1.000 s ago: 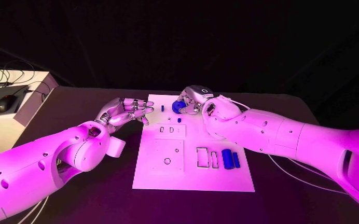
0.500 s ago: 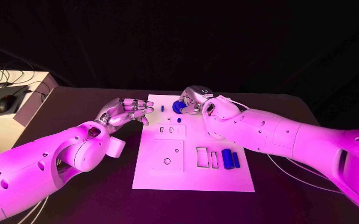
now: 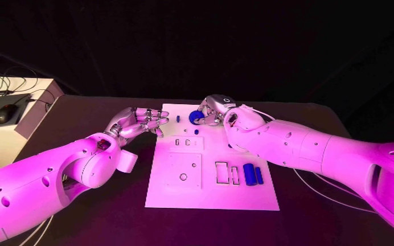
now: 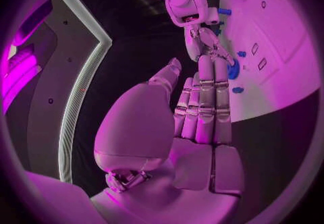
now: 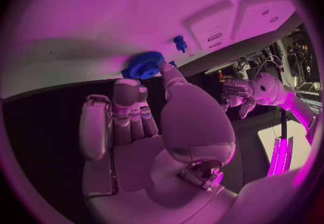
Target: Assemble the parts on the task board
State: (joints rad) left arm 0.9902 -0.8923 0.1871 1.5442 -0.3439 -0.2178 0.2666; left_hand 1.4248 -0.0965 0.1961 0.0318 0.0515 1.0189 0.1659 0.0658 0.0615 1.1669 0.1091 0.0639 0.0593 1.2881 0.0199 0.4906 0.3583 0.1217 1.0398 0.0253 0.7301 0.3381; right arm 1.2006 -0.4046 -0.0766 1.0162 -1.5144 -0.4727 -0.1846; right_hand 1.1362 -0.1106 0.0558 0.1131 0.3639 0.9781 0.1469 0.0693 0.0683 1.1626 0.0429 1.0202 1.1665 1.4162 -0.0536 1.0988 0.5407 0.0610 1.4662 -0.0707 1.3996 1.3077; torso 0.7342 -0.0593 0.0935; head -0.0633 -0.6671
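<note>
Blue gear [image 3: 196,117], round and toothed, sat at the far end of the white board [image 3: 209,197] on the desk [image 3: 98,212], pinched by the right hand [image 3: 215,109]. The left hand [image 3: 138,122] hovered beside the board's left edge, fingers nearly straight and grasping nothing.

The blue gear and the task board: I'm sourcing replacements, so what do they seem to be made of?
The blue gear looks like matte moulded or printed plastic: uniform colour, crisp teeth, no metallic glint. The right robot hand touches it. The task board seems a rigid white plate, probably plastic, with a dull, even surface and sharply cut recesses; the exact material is uncertain.
</note>
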